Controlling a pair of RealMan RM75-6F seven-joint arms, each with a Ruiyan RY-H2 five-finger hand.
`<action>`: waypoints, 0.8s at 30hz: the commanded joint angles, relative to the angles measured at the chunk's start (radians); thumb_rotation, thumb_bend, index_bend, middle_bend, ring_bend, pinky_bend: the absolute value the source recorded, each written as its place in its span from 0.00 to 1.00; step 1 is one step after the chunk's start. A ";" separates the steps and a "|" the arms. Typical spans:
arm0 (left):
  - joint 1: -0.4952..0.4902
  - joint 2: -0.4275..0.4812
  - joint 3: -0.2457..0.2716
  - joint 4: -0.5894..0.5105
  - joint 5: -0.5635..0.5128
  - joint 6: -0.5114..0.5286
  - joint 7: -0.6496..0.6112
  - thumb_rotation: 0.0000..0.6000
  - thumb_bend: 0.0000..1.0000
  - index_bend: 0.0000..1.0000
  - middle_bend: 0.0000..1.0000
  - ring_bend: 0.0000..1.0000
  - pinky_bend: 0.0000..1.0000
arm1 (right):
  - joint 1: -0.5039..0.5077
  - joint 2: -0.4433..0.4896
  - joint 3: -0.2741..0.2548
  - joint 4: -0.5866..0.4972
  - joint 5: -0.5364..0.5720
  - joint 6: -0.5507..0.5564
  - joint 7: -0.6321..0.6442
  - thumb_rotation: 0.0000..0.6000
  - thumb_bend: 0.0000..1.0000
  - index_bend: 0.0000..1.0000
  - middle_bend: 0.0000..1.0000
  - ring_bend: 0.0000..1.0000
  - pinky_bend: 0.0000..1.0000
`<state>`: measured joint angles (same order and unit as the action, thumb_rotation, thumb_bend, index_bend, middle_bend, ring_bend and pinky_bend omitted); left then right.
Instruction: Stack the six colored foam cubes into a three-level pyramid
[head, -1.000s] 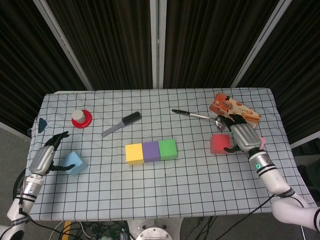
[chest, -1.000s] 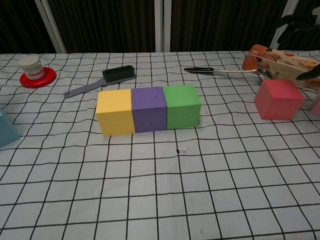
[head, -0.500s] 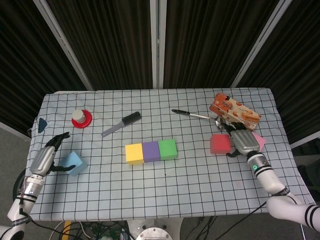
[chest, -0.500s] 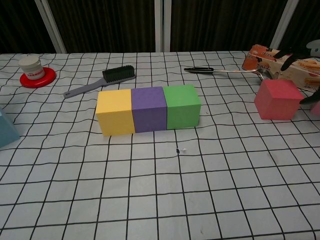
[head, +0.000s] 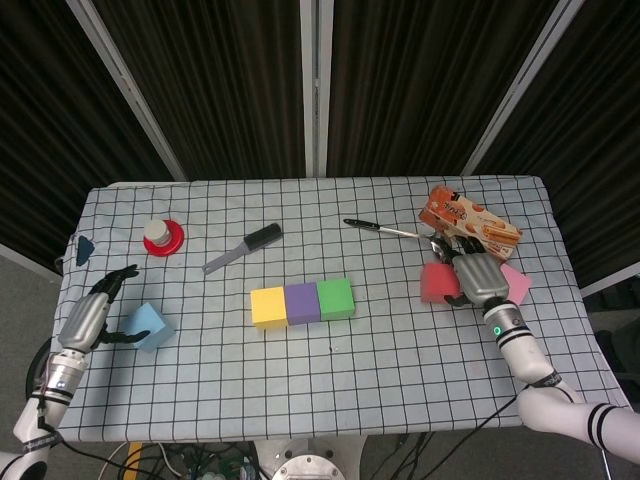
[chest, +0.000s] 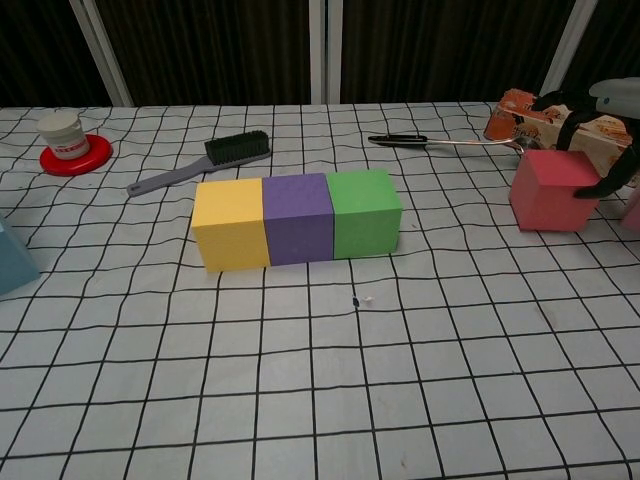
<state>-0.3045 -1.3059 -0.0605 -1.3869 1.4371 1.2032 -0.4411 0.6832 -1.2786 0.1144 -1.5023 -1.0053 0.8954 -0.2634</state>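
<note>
Three cubes (head: 301, 302) form my base row; right hand (head: 478, 277) fingers clamp the red cube (head: 437, 283); upper levels remain.

pink cube (head: 514, 282): I see it mostly cut off by chest view's right edge.
blue cube (chest: 14, 258): cut by chest view's left edge.

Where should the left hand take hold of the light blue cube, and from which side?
Grip the light blue cube across two opposite flat side faces, coming from above. It sits turned diagonally to the grid, so the left hand beside it should probably rotate to match.
</note>
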 joint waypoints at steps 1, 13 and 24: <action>0.000 0.001 0.000 0.000 0.002 0.001 -0.002 1.00 0.02 0.06 0.12 0.06 0.12 | -0.005 0.016 0.010 -0.026 -0.019 0.015 0.003 1.00 0.21 0.00 0.49 0.05 0.00; -0.005 0.006 0.000 -0.004 0.003 -0.005 -0.016 1.00 0.02 0.06 0.12 0.06 0.12 | 0.066 0.163 0.113 -0.262 -0.021 -0.037 0.044 1.00 0.21 0.00 0.51 0.07 0.00; -0.004 0.010 0.003 0.002 0.012 0.002 -0.046 1.00 0.02 0.06 0.12 0.06 0.12 | 0.184 0.106 0.129 -0.329 0.014 -0.079 -0.053 1.00 0.21 0.00 0.51 0.07 0.00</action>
<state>-0.3086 -1.2956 -0.0580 -1.3855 1.4483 1.2046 -0.4867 0.8571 -1.1599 0.2408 -1.8316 -0.9917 0.8200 -0.3080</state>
